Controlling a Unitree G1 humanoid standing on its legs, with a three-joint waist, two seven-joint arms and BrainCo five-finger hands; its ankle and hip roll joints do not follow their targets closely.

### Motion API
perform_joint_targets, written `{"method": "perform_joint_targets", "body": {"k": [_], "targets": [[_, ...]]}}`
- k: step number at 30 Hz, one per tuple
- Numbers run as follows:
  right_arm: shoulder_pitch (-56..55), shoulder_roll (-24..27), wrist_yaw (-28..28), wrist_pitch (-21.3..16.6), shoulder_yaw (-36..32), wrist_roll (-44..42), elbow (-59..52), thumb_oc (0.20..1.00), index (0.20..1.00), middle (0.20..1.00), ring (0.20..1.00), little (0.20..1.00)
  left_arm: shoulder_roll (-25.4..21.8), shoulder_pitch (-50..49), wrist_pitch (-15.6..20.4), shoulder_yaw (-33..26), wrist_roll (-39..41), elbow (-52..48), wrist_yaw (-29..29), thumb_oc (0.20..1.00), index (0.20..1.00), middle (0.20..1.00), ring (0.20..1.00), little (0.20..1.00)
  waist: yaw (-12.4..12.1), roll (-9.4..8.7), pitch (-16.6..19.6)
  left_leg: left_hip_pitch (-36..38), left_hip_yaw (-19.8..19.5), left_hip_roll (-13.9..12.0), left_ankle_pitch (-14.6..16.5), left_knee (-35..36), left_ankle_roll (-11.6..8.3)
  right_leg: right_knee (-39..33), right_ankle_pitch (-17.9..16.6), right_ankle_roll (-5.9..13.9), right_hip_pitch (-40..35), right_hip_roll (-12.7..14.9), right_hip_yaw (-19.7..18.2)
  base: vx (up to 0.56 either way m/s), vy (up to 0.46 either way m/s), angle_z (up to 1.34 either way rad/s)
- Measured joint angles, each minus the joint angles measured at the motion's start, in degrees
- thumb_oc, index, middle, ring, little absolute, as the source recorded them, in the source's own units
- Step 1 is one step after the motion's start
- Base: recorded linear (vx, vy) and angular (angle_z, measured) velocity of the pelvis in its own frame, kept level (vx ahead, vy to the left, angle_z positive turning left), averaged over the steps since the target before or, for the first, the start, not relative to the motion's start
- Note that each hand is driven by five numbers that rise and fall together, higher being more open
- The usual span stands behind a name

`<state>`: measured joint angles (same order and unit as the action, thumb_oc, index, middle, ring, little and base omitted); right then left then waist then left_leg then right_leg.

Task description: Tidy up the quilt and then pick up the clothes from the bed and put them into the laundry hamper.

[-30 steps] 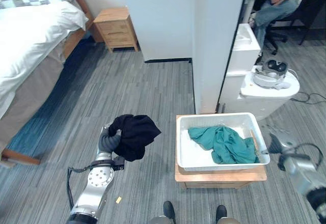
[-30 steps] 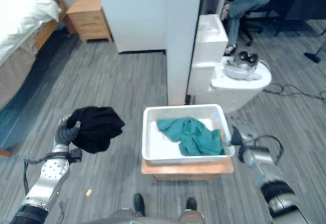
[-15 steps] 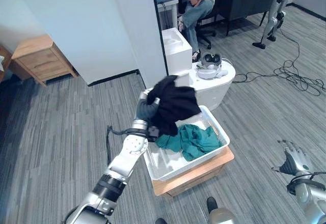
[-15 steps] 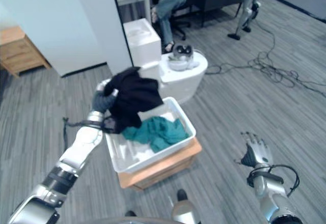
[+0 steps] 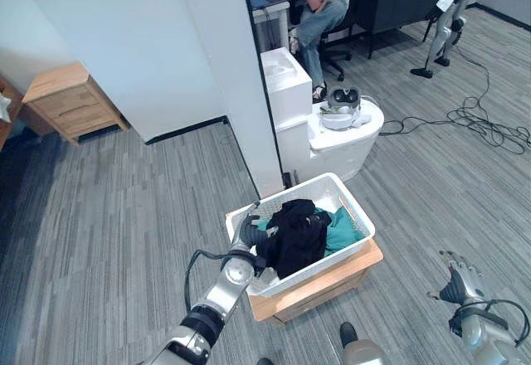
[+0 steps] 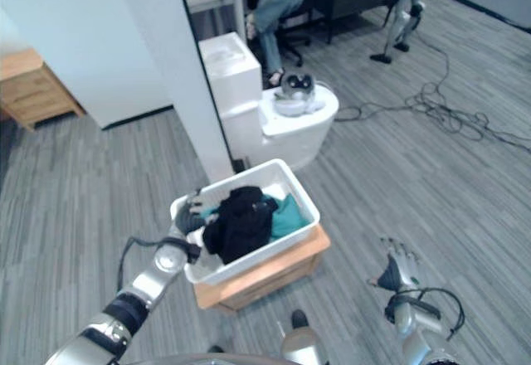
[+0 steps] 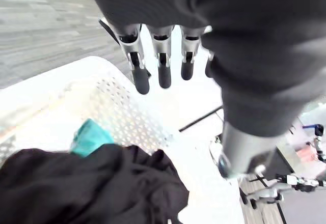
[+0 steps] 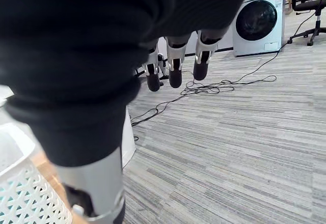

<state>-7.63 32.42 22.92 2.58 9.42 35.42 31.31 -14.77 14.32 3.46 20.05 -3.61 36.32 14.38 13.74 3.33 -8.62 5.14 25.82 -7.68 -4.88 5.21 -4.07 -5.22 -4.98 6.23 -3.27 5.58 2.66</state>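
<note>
Looking down, I see the black garment (image 5: 292, 234) heaped in the white hamper (image 5: 347, 196), hiding most of the teal cloth (image 5: 341, 223). My left hand (image 5: 247, 234), fingers straight and apart, sits inside the hamper's left end beside it. Right hand (image 6: 396, 270) hangs spread over the floor, far right.

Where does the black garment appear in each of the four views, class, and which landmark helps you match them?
Left eye view: black garment in the white hamper.
Right eye view: same.
Left wrist view: in the foreground.
Right wrist view: absent.
Shared landmark: teal cloth.
</note>
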Motion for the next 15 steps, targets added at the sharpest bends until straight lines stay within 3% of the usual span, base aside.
{"method": "perform_joint_targets", "body": {"k": [2,4,6,7,10,12,15], "targets": [[-0.50,-1.40,0.31,-0.32,-1.74,-3.02,2.91,1.000,1.000,1.000,1.000,1.000,-2.22,-0.54,0.01,-2.01,-0.02,2.71,1.52,1.000,1.000,1.000,1.000,1.000,-0.27,-0.33,0.16,0.04,-0.12,-0.07,0.00,0.00,-0.02,-0.01,0.03,-0.05,-0.13,-0.03,0.21,-0.01,0.009,0.04],[1.29,-7.16,0.78,-0.42,-7.38,-12.31,11.69,1.000,1.000,1.000,1.000,1.000,-2.90,-1.22,-0.33,-7.01,0.33,8.11,2.78,1.000,1.000,1.000,1.000,1.000,-1.11,-0.84,0.49,0.15,-0.13,-0.14,-0.02,-0.01,-0.04,0.00,0.05,-0.07,-0.24,-0.12,0.20,0.00,0.000,0.00],[2.12,-9.40,0.02,-0.25,-6.97,-20.28,19.74,1.000,1.000,1.000,1.000,1.000,-3.26,-3.27,-0.92,-9.26,1.48,8.66,3.49,1.000,1.000,1.000,1.000,1.000,-2.32,-1.11,0.52,0.03,-0.33,0.09,-0.05,0.00,0.00,0.01,0.05,-0.07,-0.25,0.11,0.38,0.02,0.007,0.05],[4.54,-11.06,-0.92,-0.70,-7.21,-24.99,29.35,1.000,1.000,1.000,1.000,1.000,-3.14,-4.95,-0.66,-11.60,3.93,9.92,3.03,1.000,1.000,1.000,1.000,1.000,-2.62,-1.25,0.59,0.41,-0.79,0.24,-0.05,-0.02,0.02,0.10,-0.07,-0.24,-0.89,0.23,0.70,0.04,0.009,0.14],[5.15,-12.80,-4.26,0.96,-7.99,-32.23,37.93,1.000,1.000,1.000,1.000,1.000,-2.99,-7.86,-0.37,-15.58,10.89,13.31,1.53,1.000,1.000,1.000,1.000,1.000,-3.75,-1.46,0.82,0.92,-1.72,0.39,0.19,0.01,0.07,-0.02,0.35,-0.20,-2.00,0.45,1.61,0.02,0.003,0.17],[5.21,-12.94,-5.98,1.35,-7.93,-33.61,40.02,1.000,1.000,1.000,1.000,1.000,-3.55,-10.61,-0.54,-15.24,11.63,18.19,0.50,1.000,1.000,1.000,1.000,1.000,-5.25,-1.12,1.11,0.44,-1.97,0.38,0.47,0.02,0.09,0.00,0.54,-0.16,-2.07,0.47,1.78,0.00,0.027,0.06],[4.98,-13.21,-9.44,1.41,-6.54,-33.54,41.72,1.000,1.000,1.000,1.000,1.000,-3.51,-12.48,-1.60,-11.62,5.96,26.75,-1.83,1.000,1.000,1.000,1.000,1.000,-5.02,-1.20,2.23,0.11,-3.08,0.39,0.60,0.00,0.50,-0.01,0.70,-0.41,-1.99,0.45,2.96,-0.01,0.034,0.23]]}}
